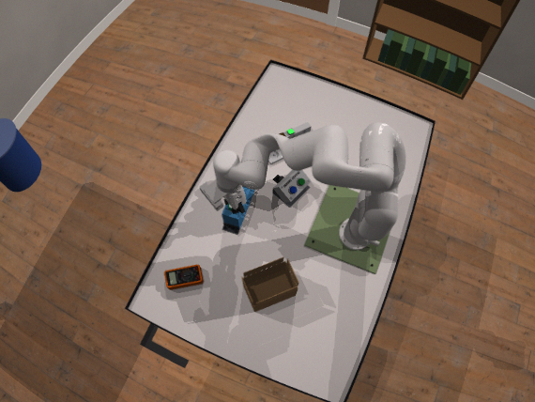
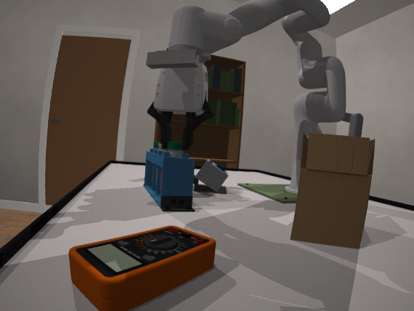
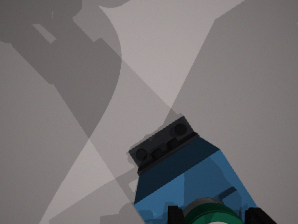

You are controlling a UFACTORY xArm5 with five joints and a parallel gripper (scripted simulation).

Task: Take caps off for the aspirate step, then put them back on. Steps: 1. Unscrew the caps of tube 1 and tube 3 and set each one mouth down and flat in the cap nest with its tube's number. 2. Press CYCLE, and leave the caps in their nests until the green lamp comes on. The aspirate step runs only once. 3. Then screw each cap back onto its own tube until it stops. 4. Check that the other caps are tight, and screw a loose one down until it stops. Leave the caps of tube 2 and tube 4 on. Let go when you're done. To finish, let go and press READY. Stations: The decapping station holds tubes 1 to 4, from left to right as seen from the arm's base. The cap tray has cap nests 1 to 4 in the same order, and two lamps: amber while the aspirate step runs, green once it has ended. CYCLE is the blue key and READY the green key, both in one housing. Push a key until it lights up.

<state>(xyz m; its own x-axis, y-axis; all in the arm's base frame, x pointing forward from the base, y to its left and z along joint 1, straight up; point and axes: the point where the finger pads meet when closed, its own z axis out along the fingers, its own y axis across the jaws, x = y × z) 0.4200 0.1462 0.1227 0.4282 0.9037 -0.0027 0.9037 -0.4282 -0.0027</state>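
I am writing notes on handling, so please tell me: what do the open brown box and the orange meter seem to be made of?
The brown box looks like cardboard: matte, thin walls, upright flaps with fold creases. The orange meter appears to have a soft rubber or plastic casing: matte orange with smooth sides, around a dark face with a pale screen. Neither material is certain.
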